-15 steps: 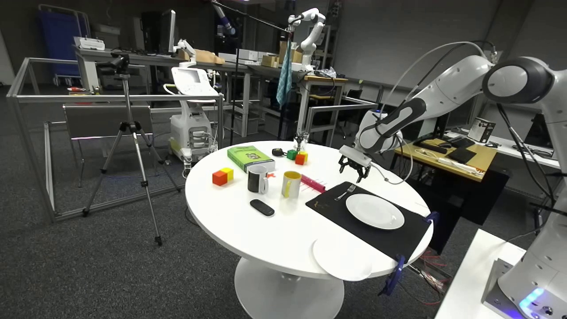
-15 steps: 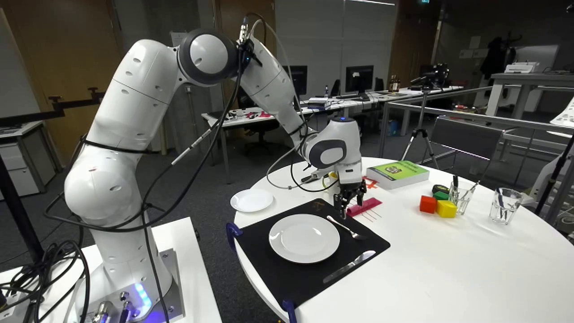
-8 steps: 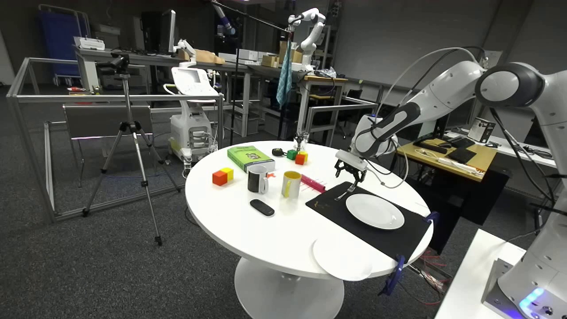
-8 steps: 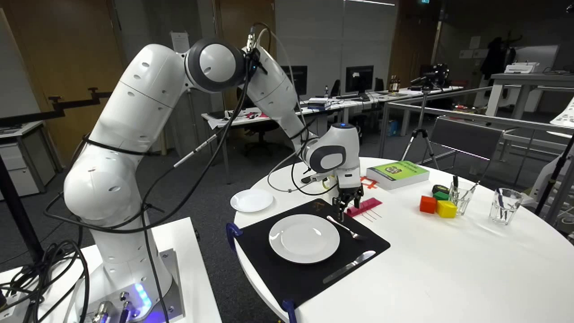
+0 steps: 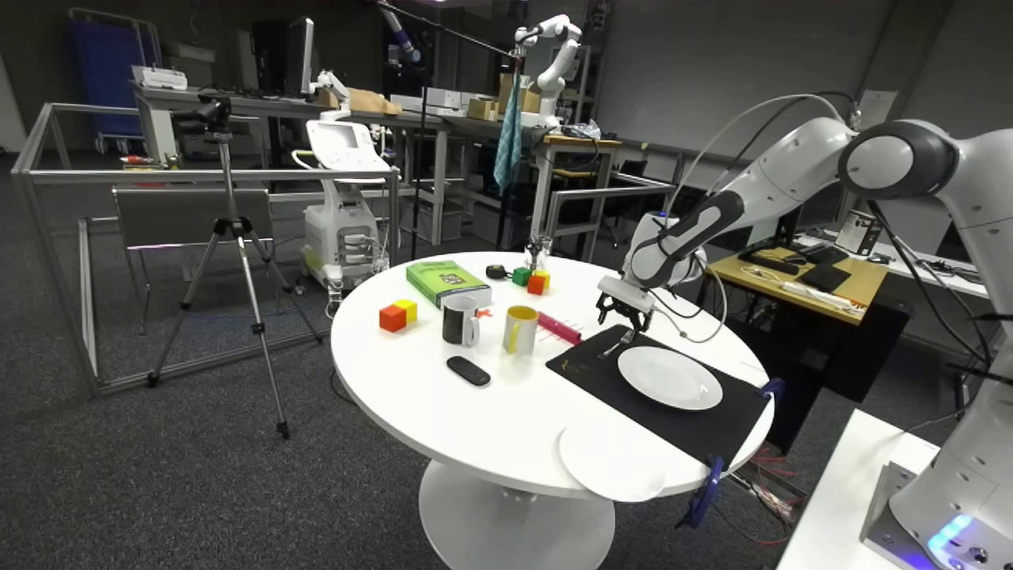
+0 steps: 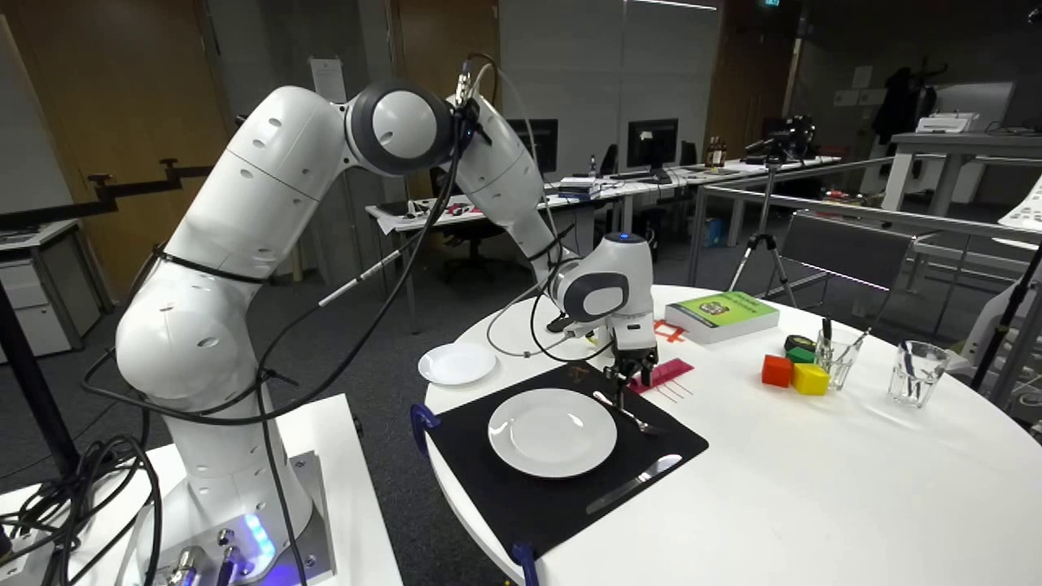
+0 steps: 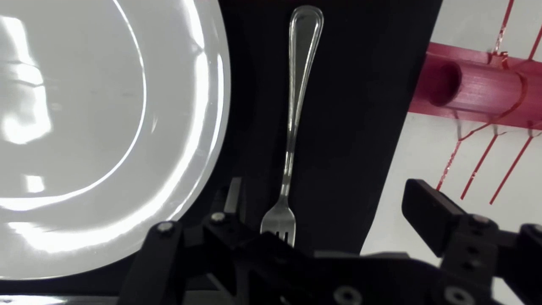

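Sinking over the past second, the gripper [image 7: 325, 199] sits lower in both exterior views, close over the fork [image 7: 293, 123] — whether its tips touch anything is not clear. Its fingers stand wide apart, as they did a moment ago, and hold nothing. The fork lies flat on the black placemat [image 7: 347, 127], beside the white plate [image 7: 97, 127] and apart from it. In the wrist view the fork's neck shows between the fingers, nearer the one on the plate's side; the other finger shows over the white table [image 7: 423, 152], near the pink tube [image 7: 482, 84]. There the gripper hides the tips of the tines. By my judgement, the descent brings the fork within the fingers' span — in reach, but ungripped. In an exterior view the knife [image 6: 633, 485] lies on the same placemat, apart from the gripper, the plate and the fork.
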